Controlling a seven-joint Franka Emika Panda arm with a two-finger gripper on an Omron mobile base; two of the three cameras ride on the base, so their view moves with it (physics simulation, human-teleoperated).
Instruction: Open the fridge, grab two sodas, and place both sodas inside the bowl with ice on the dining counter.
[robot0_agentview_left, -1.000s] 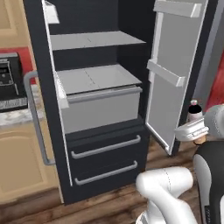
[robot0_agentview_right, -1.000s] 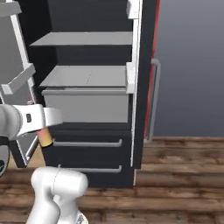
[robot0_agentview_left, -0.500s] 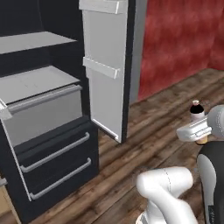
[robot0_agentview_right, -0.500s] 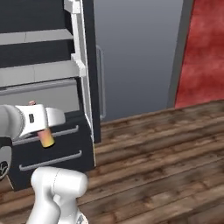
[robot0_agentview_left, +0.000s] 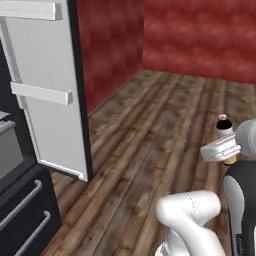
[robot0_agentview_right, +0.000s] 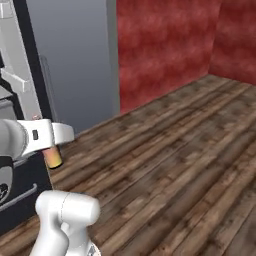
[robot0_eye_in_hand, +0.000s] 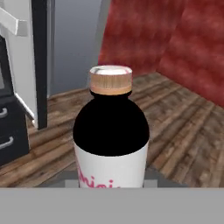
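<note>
Glossy white, rounded arm casing (robot0_agentview_left: 190, 215) with smooth bulbous link shells. Dark charcoal joint section (robot0_agentview_left: 245, 200) between white segments. Flat white angular hand housing (robot0_agentview_right: 47, 136) bearing a small dark square marking. No cables or screws discernible.

Around me I see a wooden plank floor (robot0_agentview_left: 150, 125) running up to the mottled red wall (robot0_agentview_right: 165, 45); a flat grey panel (robot0_agentview_right: 75, 55) stands just left of that wall.

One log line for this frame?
phase: carry | gripper: shut on slim dark-shouldered soda bottle | black fridge: white-lined door open | underfoot: wood floor
</note>
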